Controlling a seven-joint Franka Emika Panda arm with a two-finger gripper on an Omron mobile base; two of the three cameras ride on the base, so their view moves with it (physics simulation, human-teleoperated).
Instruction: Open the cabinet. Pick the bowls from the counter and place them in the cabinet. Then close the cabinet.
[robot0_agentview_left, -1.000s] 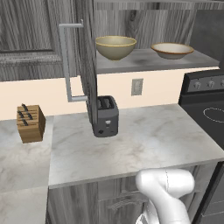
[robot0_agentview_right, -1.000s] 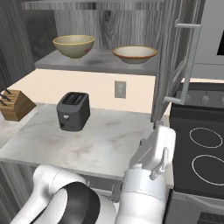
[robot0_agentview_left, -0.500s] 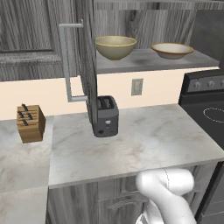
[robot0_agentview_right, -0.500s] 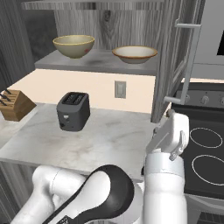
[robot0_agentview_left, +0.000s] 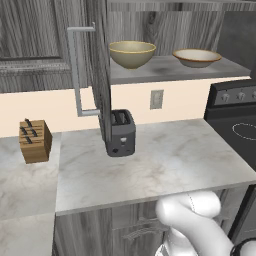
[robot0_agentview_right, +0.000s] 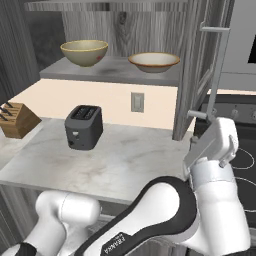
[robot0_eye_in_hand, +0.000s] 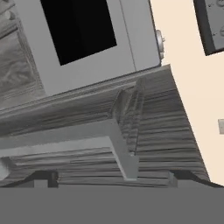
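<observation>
The cabinet (robot0_agentview_right: 120, 20) stands open, both doors swung out. On its grey shelf (robot0_agentview_left: 165, 70) sit the bowls: the deep olive-yellow one (robot0_agentview_left: 132, 53) (robot0_agentview_right: 84, 52) and the shallow tan-rimmed one (robot0_agentview_left: 196, 57) (robot0_agentview_right: 153, 61). My gripper (robot0_eye_in_hand: 113, 179) is open, and the grey bar handle (robot0_eye_in_hand: 65, 140) of the right door (robot0_agentview_right: 192, 75) lies just ahead between its dark fingertips (robot0_eye_in_hand: 43, 177). In the right base view the white hand (robot0_agentview_right: 215, 142) hovers just below that handle (robot0_agentview_right: 214, 70). The left door (robot0_agentview_left: 102, 75) shows edge-on with its own handle (robot0_agentview_left: 75, 70). The marble counter (robot0_agentview_left: 160, 165) holds no bowl.
A dark toaster (robot0_agentview_left: 121, 132) (robot0_agentview_right: 84, 127) stands on the counter under the left door. A wooden knife block (robot0_agentview_left: 35, 141) sits at the far left. The black stove (robot0_agentview_left: 237, 120) borders the counter on the right. A microwave (robot0_eye_in_hand: 83, 39) hangs beside the right door.
The arm has lifted and swung right, carrying the hand up towards the right door's handle. The jaws have stayed open. Bowls and doors have not moved.
</observation>
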